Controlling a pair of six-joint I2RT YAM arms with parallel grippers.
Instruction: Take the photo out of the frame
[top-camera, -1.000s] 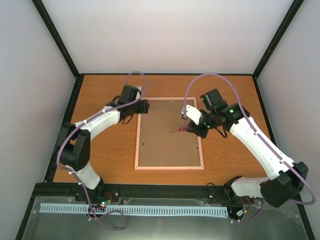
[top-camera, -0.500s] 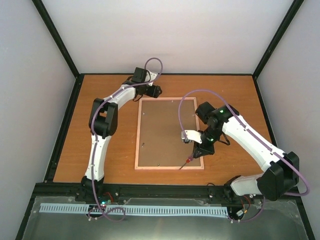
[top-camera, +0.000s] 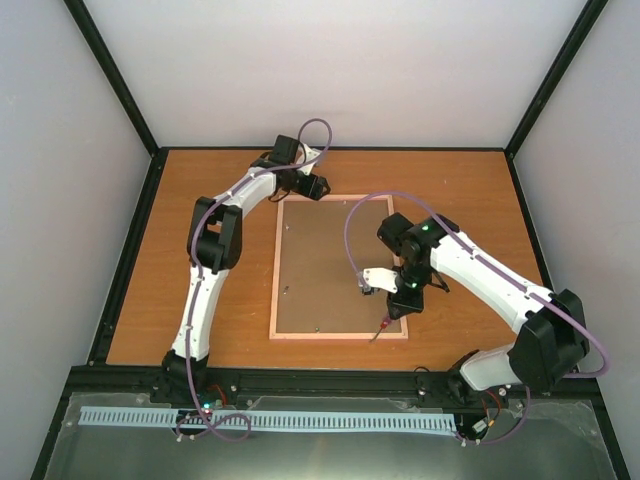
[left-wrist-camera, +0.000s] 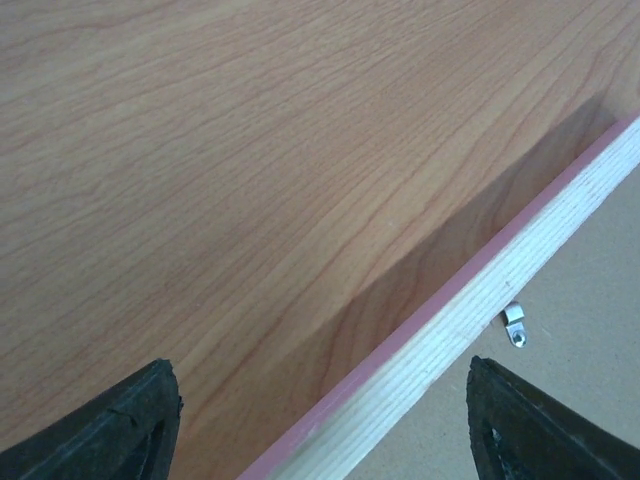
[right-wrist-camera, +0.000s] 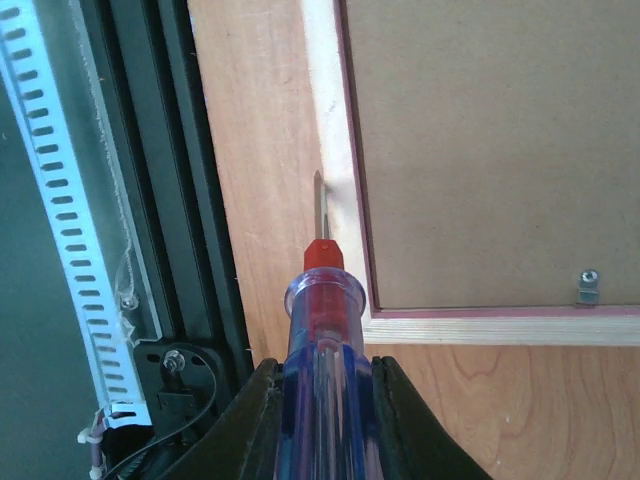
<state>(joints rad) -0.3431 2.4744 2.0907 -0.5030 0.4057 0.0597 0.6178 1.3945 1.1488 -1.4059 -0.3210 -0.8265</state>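
One screwdriver (right-wrist-camera: 323, 300), now nearer frame (top-camera: 320, 335) corner

The left gripper (top-camera: 312, 187) has extended to the far edge of the frame (top-camera: 320, 260); the right gripper (top-camera: 399, 304), holding the screwdriver (top-camera: 383, 327), has moved to its near right corner.

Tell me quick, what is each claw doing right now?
Left gripper: open, empty, over the frame edge.
Right gripper: shut on a screwdriver.
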